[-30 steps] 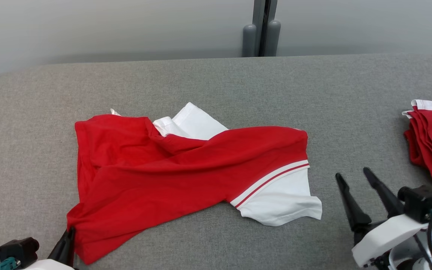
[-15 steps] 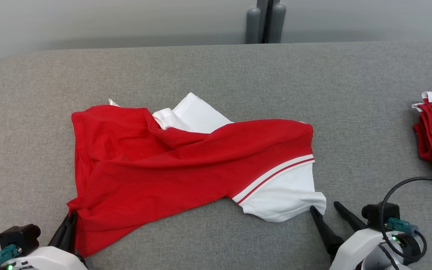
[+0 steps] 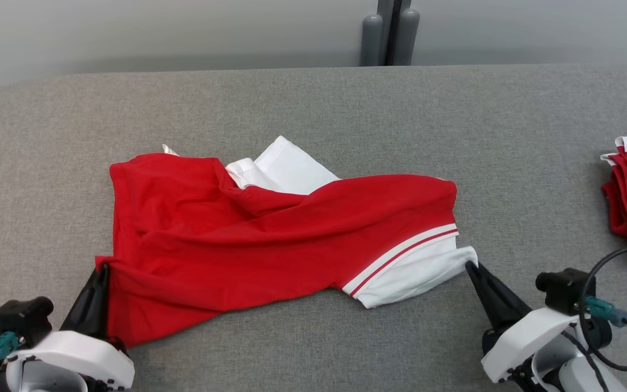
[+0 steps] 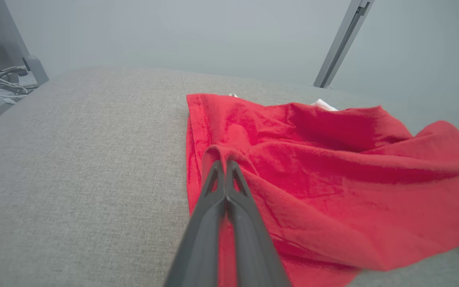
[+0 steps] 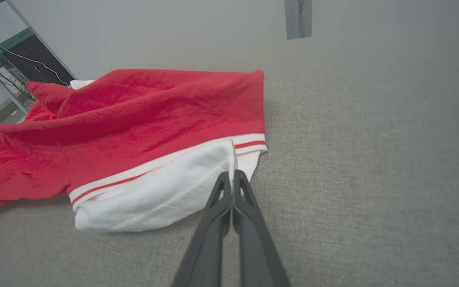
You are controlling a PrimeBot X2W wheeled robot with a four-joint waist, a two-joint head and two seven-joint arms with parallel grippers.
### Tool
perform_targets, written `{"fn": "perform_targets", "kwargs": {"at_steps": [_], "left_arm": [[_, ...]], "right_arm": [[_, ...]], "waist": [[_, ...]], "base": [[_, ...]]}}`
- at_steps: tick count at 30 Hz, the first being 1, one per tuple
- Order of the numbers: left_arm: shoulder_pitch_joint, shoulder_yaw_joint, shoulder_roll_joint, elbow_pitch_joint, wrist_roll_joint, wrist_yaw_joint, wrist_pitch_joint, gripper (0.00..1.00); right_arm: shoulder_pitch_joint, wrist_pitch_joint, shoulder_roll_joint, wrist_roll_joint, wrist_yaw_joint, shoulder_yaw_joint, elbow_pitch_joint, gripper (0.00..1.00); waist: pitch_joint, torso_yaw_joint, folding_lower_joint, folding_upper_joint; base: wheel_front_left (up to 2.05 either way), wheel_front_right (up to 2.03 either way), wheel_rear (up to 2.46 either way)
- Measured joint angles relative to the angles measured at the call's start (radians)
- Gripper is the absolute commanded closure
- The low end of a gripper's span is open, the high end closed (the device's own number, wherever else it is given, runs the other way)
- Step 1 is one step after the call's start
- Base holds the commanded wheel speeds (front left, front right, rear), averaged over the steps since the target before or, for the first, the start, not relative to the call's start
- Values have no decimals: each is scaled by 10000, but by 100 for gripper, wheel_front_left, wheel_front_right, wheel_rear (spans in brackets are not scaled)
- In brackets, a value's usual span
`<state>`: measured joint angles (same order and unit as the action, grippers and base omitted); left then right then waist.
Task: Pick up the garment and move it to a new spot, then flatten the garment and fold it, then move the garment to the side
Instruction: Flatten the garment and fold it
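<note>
left end effector (image 3: 101, 270) clamps the garment (image 3: 270, 239) at a red corner, right end effector (image 3: 471, 267) pinches the white sleeve (edge only, it seems) to stretch the cloth between.

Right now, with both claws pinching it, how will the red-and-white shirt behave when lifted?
Likely floppy: the red-and-white shirt lies in soft folds, so it should sag between the left claw and right claw. Probably light, since the fabric looks thin. The small corner pinches might slip.

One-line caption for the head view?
Left gripper pinches a red corner of the red-and-white shirt, right gripper its white edge, on grey table.
</note>
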<state>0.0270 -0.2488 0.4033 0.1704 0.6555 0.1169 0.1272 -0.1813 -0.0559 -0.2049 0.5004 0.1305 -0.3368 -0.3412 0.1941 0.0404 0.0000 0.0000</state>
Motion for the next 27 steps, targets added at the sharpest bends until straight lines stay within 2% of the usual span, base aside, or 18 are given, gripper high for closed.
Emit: {"fn": "perform_targets", "kwargs": {"at_steps": [11, 20, 27], "left_arm": [[1470, 35, 205, -1363, -238, 209, -353, 100], [2876, 65, 616, -2163, -385, 36, -780, 100], [4277, -17, 719, -2851, -508, -119, -1095, 100]], "right_arm": [[-941, -813, -552, -196, 0, 685, 2192, 100], [-2113, -483, -857, -493, 0, 2082, 3935, 100], [-3500, -40, -1126, -688, 0, 2878, 4644, 100]], "waist": [[-399, -379, 0, 0], [-593, -630, 0, 0], [-926, -661, 0, 0]], "base": [[0, 0, 0], [0, 0, 0], [0, 0, 0]]}}
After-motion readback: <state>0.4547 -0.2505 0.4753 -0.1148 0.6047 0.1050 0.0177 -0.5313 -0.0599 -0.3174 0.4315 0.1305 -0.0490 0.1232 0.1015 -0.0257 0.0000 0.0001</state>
